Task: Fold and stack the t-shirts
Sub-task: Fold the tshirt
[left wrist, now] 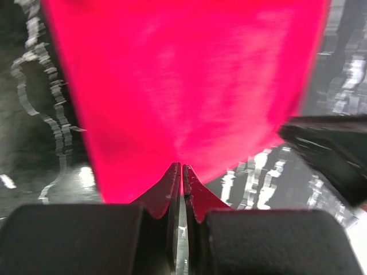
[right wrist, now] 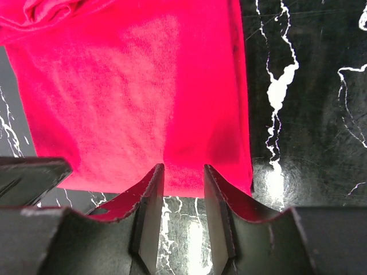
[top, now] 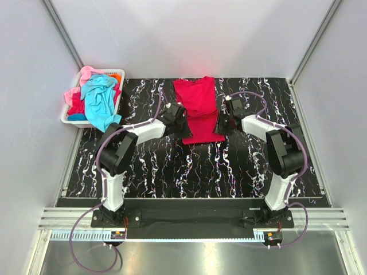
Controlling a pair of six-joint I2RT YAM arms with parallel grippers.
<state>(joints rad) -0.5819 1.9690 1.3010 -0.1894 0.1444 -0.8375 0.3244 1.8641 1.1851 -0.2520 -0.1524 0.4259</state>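
The crimson-red t-shirt [top: 198,106] lies lengthwise at the back middle of the black marbled table [top: 172,166], its near part doubled over. My left gripper [top: 180,121] is at the shirt's near left edge. In the left wrist view the left gripper [left wrist: 182,166] is shut on the red cloth [left wrist: 183,86], which stretches away from the tips. My right gripper [top: 226,122] is at the near right edge. In the right wrist view the right gripper [right wrist: 183,169] is open, with the hem of the red cloth [right wrist: 137,97] lying flat between the fingertips. Turquoise [top: 100,100], pink [top: 86,74] and orange [top: 116,76] t-shirts are heaped in the basket.
The white plastic basket [top: 67,119] stands at the table's back left corner, partly over the edge. Grey walls enclose the table on three sides. The right gripper's dark body [left wrist: 332,149] shows at the right of the left wrist view.
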